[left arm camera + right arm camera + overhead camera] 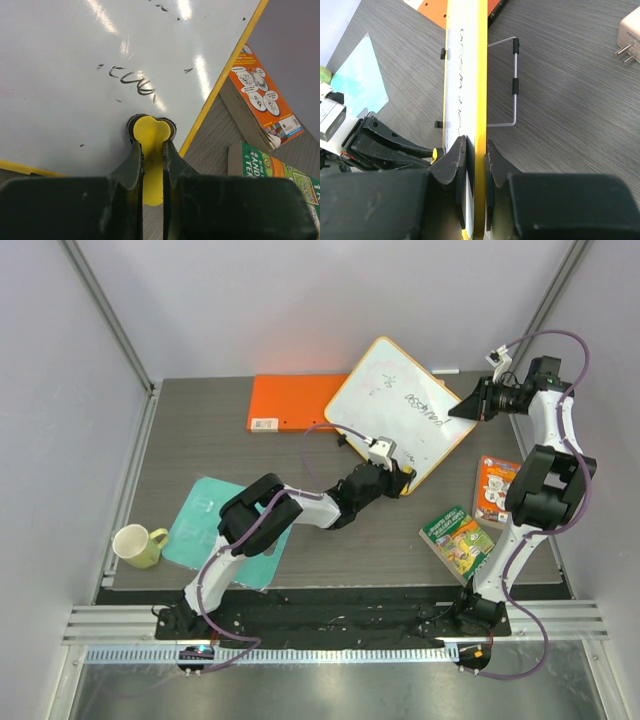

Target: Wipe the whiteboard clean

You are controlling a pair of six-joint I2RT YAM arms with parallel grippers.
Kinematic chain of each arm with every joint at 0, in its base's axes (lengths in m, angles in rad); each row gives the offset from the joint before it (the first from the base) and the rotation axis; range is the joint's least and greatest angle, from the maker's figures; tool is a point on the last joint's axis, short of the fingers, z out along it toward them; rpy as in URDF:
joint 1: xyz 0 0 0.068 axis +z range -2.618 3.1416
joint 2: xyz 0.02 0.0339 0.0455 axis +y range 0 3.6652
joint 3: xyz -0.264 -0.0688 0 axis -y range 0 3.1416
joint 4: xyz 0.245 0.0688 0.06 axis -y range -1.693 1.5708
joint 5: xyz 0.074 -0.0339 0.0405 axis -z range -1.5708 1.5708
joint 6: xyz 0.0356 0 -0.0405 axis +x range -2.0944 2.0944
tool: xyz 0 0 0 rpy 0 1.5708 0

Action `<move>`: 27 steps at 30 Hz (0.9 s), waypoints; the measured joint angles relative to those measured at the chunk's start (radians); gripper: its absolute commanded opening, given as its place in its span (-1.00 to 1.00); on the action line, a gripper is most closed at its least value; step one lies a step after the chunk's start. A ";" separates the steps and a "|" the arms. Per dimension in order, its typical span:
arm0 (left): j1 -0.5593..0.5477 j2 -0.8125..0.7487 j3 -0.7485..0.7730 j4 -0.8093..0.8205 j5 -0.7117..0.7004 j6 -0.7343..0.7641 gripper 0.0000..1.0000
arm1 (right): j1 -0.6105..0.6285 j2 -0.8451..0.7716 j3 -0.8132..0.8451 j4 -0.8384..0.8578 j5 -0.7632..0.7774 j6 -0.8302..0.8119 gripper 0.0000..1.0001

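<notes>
Left end effector pinches the eraser; right end effector clamps the whiteboard rim; hard wiping could twist it loose

You cannot read the handwriting on the whiteboard from above: it is too small. The board covers the right end of the orange folder. The wiping face of the yellow eraser, held in the left gripper, is hidden. The green book runs off the left wrist view's right edge.

Orange folder at back, mug by teal sheet, orange book, green book rt.
</notes>
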 measured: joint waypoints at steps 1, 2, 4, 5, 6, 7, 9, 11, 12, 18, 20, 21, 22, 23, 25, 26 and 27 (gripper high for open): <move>0.002 -0.003 -0.001 -0.006 0.000 -0.002 -1.00 | 0.000 0.000 0.000 0.000 0.000 0.000 -0.98; 0.003 -0.004 0.000 -0.012 -0.001 -0.002 -1.00 | 0.001 0.000 0.001 0.001 0.000 0.000 -0.98; 0.007 -0.005 0.014 -0.037 0.000 -0.003 -1.00 | 0.002 0.000 0.002 0.003 0.000 0.000 -0.98; 0.009 -0.005 0.024 -0.054 0.000 -0.003 -1.00 | 0.002 0.000 0.002 0.006 -0.001 0.000 -0.98; 0.010 -0.005 0.037 -0.074 0.000 -0.003 -1.00 | 0.003 0.000 0.002 0.010 -0.001 -0.001 -0.98; 0.011 -0.005 0.054 -0.102 0.000 -0.002 -1.00 | 0.003 0.000 0.002 0.015 -0.002 -0.002 -0.97; 0.012 -0.005 0.095 -0.154 -0.006 0.002 -1.00 | 0.003 0.000 0.002 0.017 -0.005 -0.006 -0.98; 0.014 0.002 0.168 -0.213 -0.023 0.014 -1.00 | 0.003 0.000 0.002 0.015 -0.006 -0.008 -0.97; 0.017 0.009 0.213 -0.237 -0.035 0.024 -1.00 | 0.005 0.000 0.002 0.012 -0.006 -0.008 -0.97; 0.062 0.066 0.413 -0.309 -0.125 0.070 -1.00 | 0.006 0.000 0.002 0.002 -0.005 -0.007 -0.98; 0.071 0.078 0.440 -0.321 -0.153 0.077 -1.00 | 0.006 0.000 0.002 0.001 0.001 -0.006 -0.98; 0.076 0.081 0.447 -0.327 -0.164 0.077 -1.00 | 0.006 0.000 0.002 0.001 0.002 -0.006 -0.98; 0.079 0.082 0.450 -0.330 -0.174 0.076 -1.00 | 0.006 0.000 0.002 0.001 0.002 -0.006 -0.98; 0.083 0.082 0.450 -0.332 -0.180 0.071 -1.00 | 0.006 0.000 0.002 0.000 0.002 -0.006 -0.98; 0.090 0.082 0.449 -0.332 -0.182 0.061 -1.00 | 0.006 0.000 0.003 0.001 0.002 -0.006 -0.98; 0.095 0.082 0.445 -0.328 -0.174 0.057 -1.00 | 0.006 0.000 0.003 0.000 0.002 -0.006 -0.97; 0.098 0.082 0.442 -0.324 -0.164 0.055 -1.00 | 0.006 0.000 0.003 0.001 0.003 -0.006 -0.97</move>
